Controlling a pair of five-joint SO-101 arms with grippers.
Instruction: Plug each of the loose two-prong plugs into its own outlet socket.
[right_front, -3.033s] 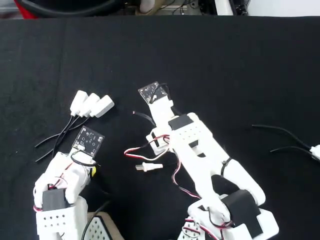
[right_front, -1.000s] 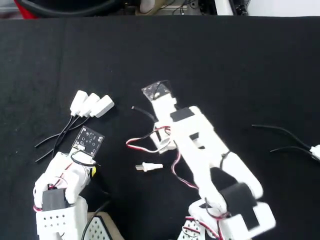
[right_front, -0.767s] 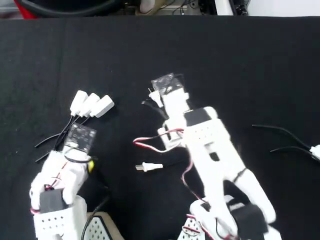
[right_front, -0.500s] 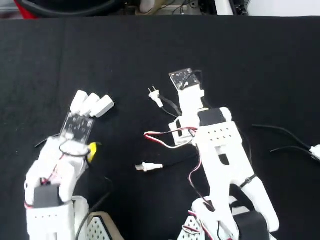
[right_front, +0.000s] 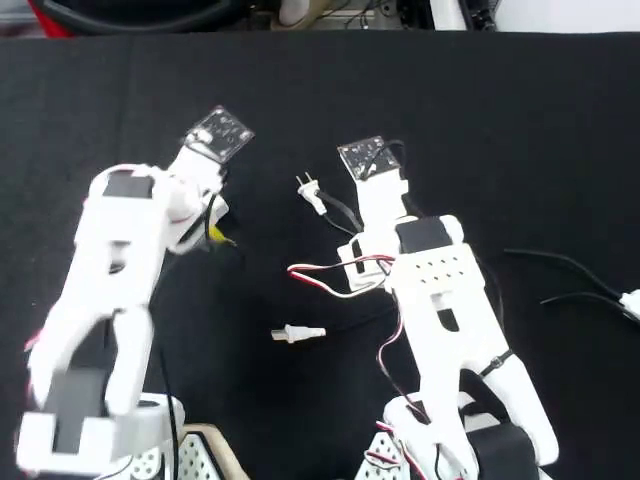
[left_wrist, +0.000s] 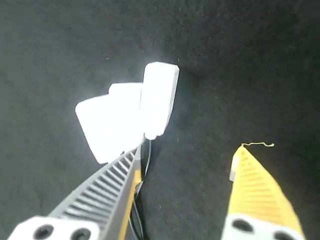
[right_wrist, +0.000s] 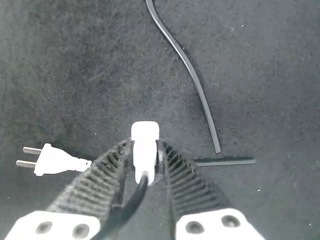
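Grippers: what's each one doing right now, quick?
Left gripper: open, holding nothing.
Right gripper: fingers closed on a white corded plug.

Bare desk (right_front: 480, 100) is stretching beyond the left arm (right_front: 110, 280) and right arm (right_front: 440, 290). Between them a pronged plug (right_front: 311, 190) and a second plug (right_front: 298, 333) are lying in the way; black cables (right_front: 560, 265) are crossing farther right.

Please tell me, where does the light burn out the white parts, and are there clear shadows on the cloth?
Left wrist view: the outlet sockets glare to flat white, and the edges between them are nearly lost. Right wrist view: the plug in the right gripper is bright on top, yet its outline stays readable. High view: the light is even, with no hard shadows on the black cloth.
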